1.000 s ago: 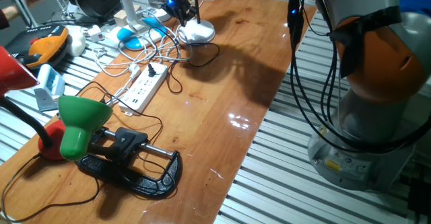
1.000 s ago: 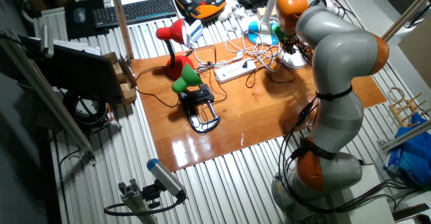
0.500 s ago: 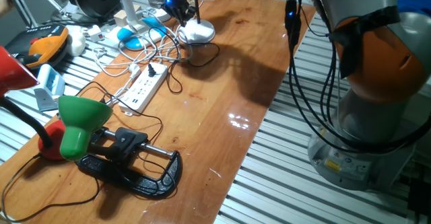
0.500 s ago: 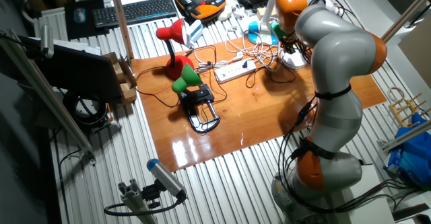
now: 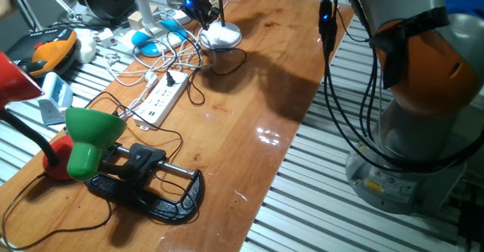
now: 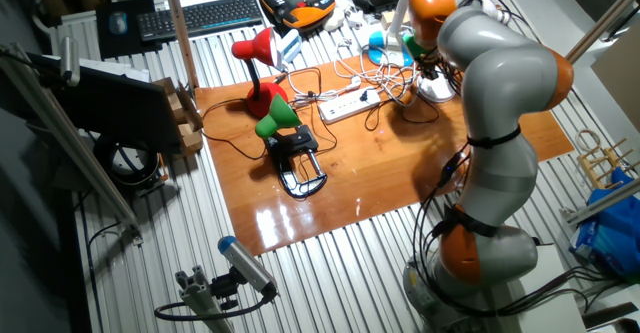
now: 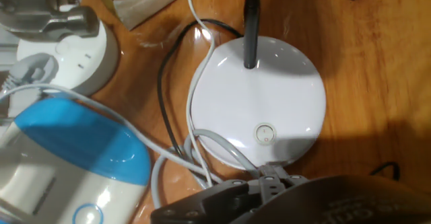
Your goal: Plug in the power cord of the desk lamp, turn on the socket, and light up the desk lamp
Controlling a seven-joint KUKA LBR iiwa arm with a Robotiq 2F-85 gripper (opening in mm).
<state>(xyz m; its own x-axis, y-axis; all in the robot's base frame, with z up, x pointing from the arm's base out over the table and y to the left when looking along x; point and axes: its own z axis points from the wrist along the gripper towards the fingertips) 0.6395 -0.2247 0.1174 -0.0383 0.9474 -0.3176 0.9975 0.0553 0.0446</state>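
The desk lamp's round white base (image 7: 259, 96) fills the hand view, with its dark stem (image 7: 251, 22) rising at the far side and a small round button (image 7: 265, 134) near the close rim. My gripper (image 7: 268, 177) hangs just above the base's near edge, close to the button, its fingers together and holding nothing. In one fixed view the gripper (image 5: 203, 8) sits over the lamp base (image 5: 224, 34). The black power cord (image 5: 198, 74) loops from the base to a black plug (image 5: 175, 77) seated in the white socket strip (image 5: 160, 102).
White cables (image 7: 202, 150), a blue-and-white device (image 7: 67, 163) and a round white adapter (image 7: 67, 49) crowd the left of the base. A green-shaded clamp lamp (image 5: 91, 137), its black clamp (image 5: 151, 190) and a red-shaded lamp (image 5: 11, 78) stand at the table's near left.
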